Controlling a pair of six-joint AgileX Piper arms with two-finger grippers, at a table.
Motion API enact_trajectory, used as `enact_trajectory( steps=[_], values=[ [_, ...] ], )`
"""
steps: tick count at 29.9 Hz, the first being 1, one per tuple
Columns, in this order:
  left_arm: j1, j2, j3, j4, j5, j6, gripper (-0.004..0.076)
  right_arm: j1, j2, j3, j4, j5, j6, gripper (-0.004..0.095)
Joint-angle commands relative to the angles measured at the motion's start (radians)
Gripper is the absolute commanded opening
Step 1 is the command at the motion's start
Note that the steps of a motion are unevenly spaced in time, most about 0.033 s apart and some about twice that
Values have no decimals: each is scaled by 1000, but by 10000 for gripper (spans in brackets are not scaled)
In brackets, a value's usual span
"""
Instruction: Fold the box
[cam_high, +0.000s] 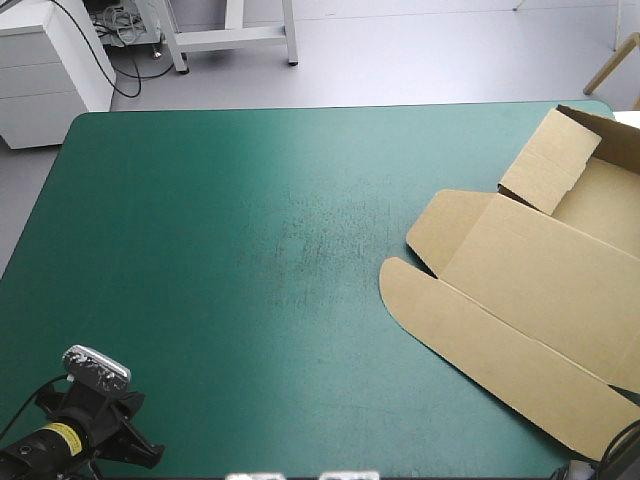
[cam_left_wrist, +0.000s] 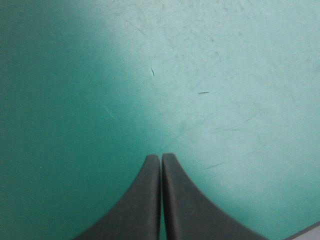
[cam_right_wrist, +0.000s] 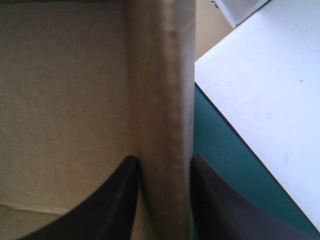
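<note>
I read the box (cam_high: 540, 290) as matt brown board with a faintly fibrous face; the teal-green surface (cam_high: 200, 250) looks smooth but finely scratched; the left claw (cam_left_wrist: 161, 159) is smooth matt black.

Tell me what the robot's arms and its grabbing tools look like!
The left tool and the right tool each have two broad black fingers, curved like fins and narrowing to a tip. The left arm is black too, with a small yellow sticker on it. The right arm is almost entirely out of sight.
</note>
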Motion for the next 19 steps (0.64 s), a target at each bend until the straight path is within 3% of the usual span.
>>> enact_trajectory(
  steps=[1,14,19],
  values=[
    [-2,8,-23,-1,-44,-8,-10,-5,-67,-25,28,-21,-11,488],
    [-2,8,-23,-1,-42,-21,-10,-5,-124,-25,30,-21,-14,516],
    [-2,8,-23,-1,-42,-21,-10,-5,-219,-16,101,-21,-72,509]
  ],
)
